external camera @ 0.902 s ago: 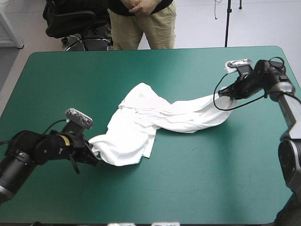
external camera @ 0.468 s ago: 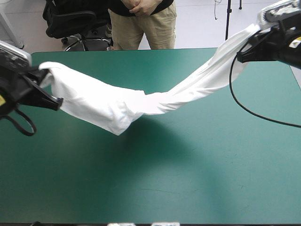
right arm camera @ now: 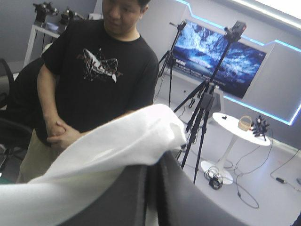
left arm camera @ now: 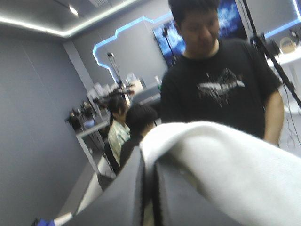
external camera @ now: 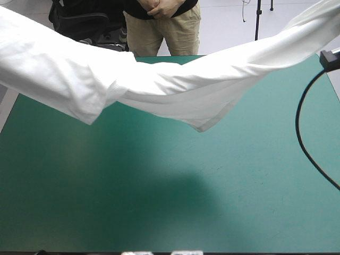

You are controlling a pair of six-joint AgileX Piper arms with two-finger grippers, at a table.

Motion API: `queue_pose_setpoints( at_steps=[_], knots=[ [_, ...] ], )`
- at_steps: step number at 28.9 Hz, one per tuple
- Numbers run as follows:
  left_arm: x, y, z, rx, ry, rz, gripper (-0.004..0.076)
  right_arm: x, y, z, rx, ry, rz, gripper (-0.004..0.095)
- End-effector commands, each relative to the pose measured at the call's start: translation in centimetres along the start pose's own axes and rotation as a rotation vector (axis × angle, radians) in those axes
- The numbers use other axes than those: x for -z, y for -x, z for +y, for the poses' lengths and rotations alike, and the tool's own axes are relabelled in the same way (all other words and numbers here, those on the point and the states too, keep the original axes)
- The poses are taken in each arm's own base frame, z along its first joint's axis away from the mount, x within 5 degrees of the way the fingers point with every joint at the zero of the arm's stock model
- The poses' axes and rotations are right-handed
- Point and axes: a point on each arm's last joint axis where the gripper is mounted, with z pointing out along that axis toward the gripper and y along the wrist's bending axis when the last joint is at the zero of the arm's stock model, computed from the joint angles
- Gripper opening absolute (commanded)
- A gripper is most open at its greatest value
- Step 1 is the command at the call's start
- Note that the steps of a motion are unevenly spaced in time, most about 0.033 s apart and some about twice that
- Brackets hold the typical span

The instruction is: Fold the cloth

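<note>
The white T-shirt (external camera: 175,85) hangs in the air above the table, stretched in a long sagging band from the left edge of the high view to its upper right corner. A loose hem droops near the middle. Only a black edge of my right gripper, with its cable, shows in the high view. In the left wrist view my left gripper (left arm camera: 150,157) has its black fingers pressed together, with the T-shirt (left arm camera: 225,160) pinched there and draped over one finger. My right gripper (right arm camera: 153,162) is likewise shut on the T-shirt (right arm camera: 113,148), which trails away to one side of it. Both wrist views look level into the room.
The teal-green table (external camera: 159,191) lies well below the hanging shirt, with the shirt's broad shadow across its middle.
Both arms rose and moved apart, lifting the T-shirt off the table into a stretched band. The grippers, seen earlier at the table's left and right, have left the high view, all but a black edge of the right one with its cable.
</note>
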Motion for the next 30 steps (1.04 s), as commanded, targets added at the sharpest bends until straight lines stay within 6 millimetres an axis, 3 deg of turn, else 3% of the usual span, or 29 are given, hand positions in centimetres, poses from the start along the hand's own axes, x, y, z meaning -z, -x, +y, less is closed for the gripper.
queue_pose_setpoints(
  at_steps=[1,7,12,17,20,25,26,30],
  knots=[
    [2.7,3.1,2.2,0.025,0.107,-0.257,-0.0017,4.4,2.9,-0.4,0.017,-0.091,-0.197,-0.0017],
    [4.6,4.3,3.2,0.052,0.123,-0.347,-0.0017,10.1,4.6,0.0,0.04,-0.138,-0.323,-0.0018],
    [3.5,3.1,2.4,0.052,0.069,-0.229,-0.0017,10.8,4.0,0.6,0.031,-0.087,-0.252,-0.0017],
    [-1.1,-1.0,-1.3,0.022,-0.071,0.067,-0.0017,6.7,0.8,1.4,-0.017,0.04,-0.026,-0.0017],
    [-4.3,-4.3,-4.2,0.016,-0.153,0.232,-0.0017,3.0,-2.8,2.2,-0.102,0.122,0.153,-0.0018],
    [-9.6,-11.2,-10.2,-0.011,-0.28,0.47,-0.0017,-3.0,-10.4,4.5,-0.228,0.29,0.442,-0.0017],
    [-11.6,-14.4,-12.8,-0.02,-0.324,0.55,-0.0017,-5.6,-14.3,5.8,-0.276,0.362,0.551,-0.0017],
    [-14.9,-19.8,-17.4,-0.007,-0.382,0.633,-0.0017,-10.4,-22.4,7.8,-0.34,0.424,0.73,-0.0017]
  ],
)
